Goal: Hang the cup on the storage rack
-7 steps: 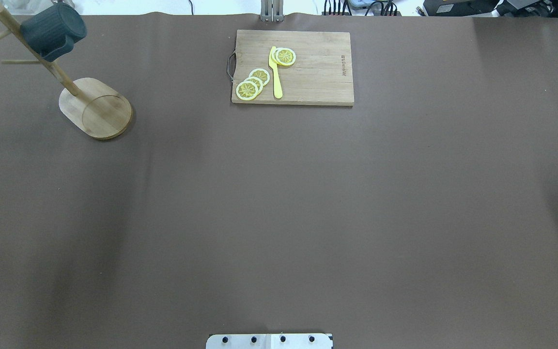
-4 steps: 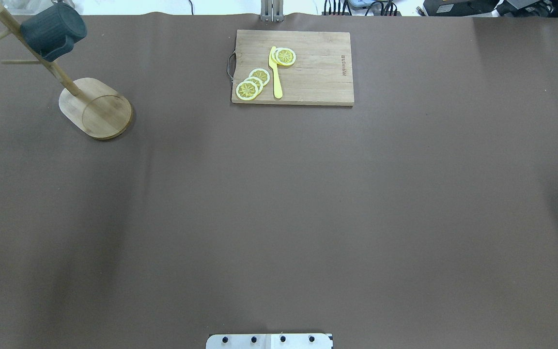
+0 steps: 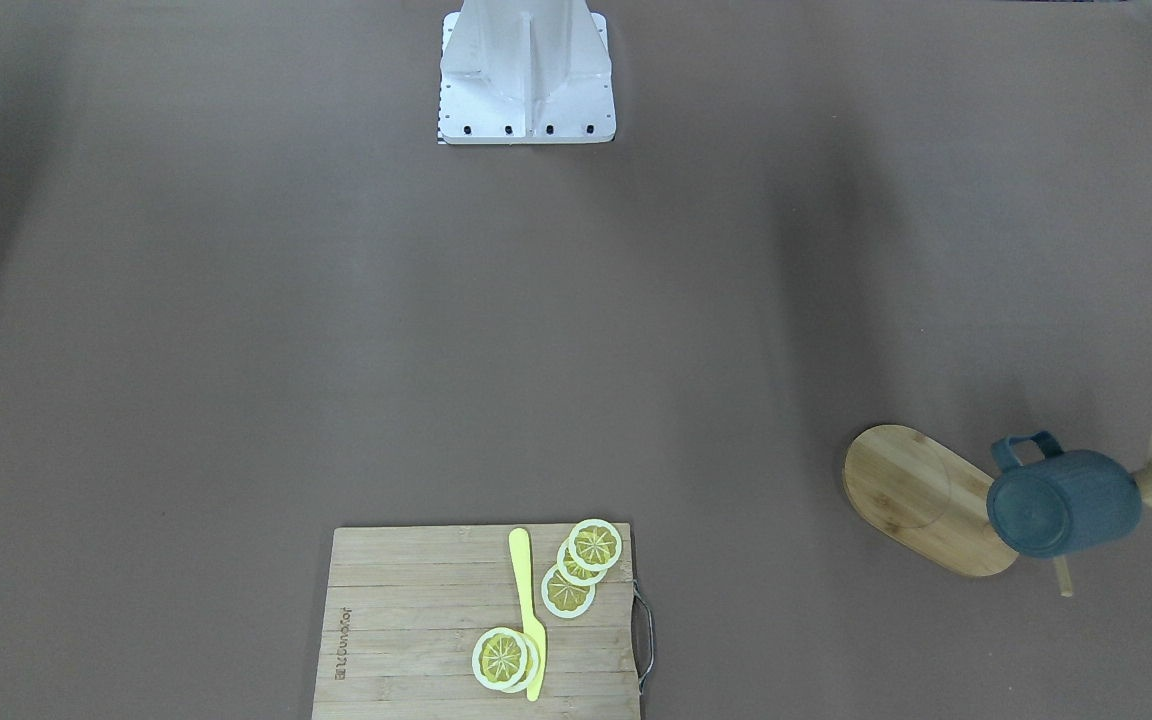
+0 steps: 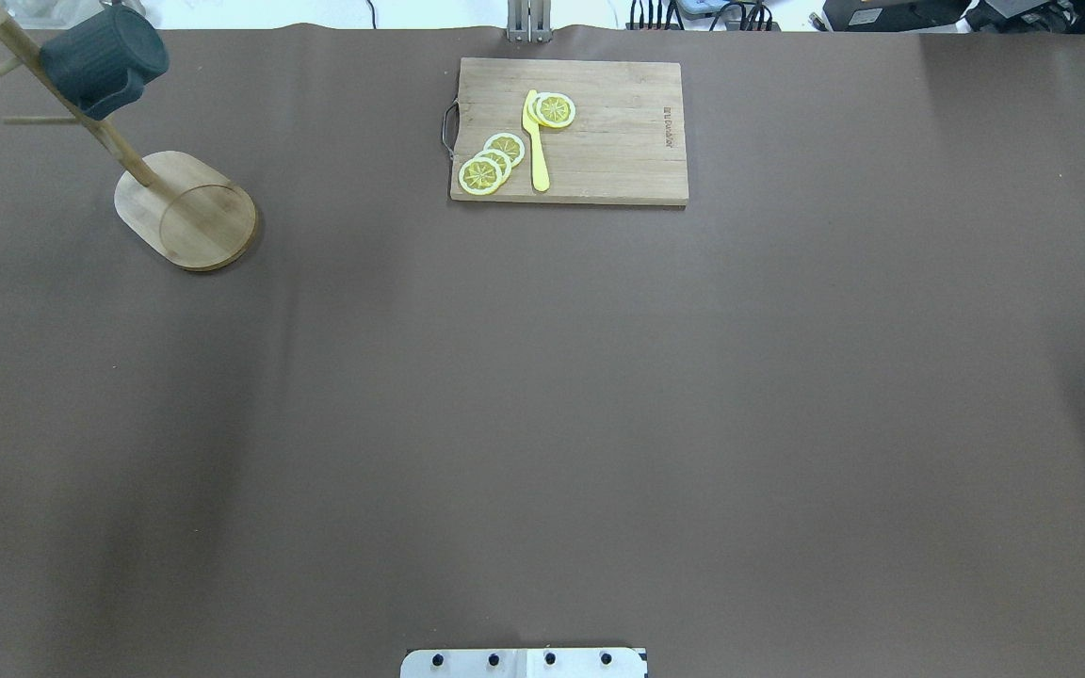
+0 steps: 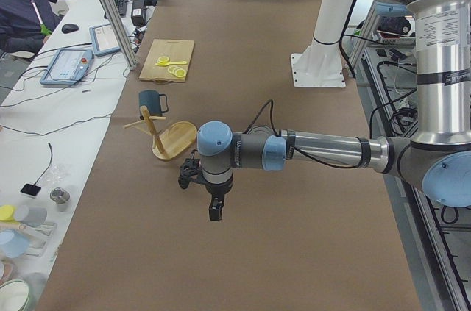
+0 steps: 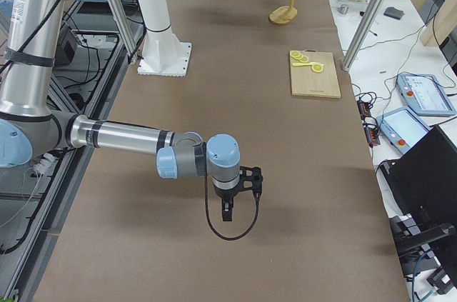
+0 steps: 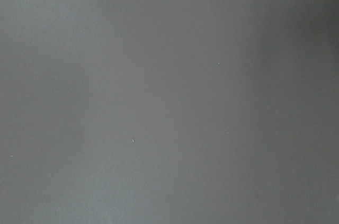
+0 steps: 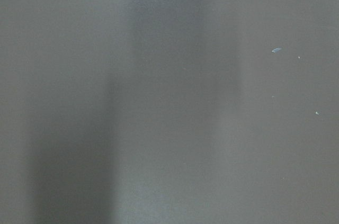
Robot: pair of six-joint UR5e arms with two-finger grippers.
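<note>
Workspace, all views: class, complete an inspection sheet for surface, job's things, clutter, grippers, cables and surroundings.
Surface: brown table cover, smooth.
Job's things: cup hangs on storage rack.
Clutter: cutting board with lemon slices, yellow knife.
Grippers: left gripper, right gripper over bare table cover, apart from rack; open or shut cannot tell.
Cables: black cable loops by right wrist.
Surroundings: operator, control tablets on side bench.

The brown table (image 4: 542, 424) carries the storage rack (image 4: 186, 209) near one corner and a bamboo cutting board (image 4: 618, 141).
</note>
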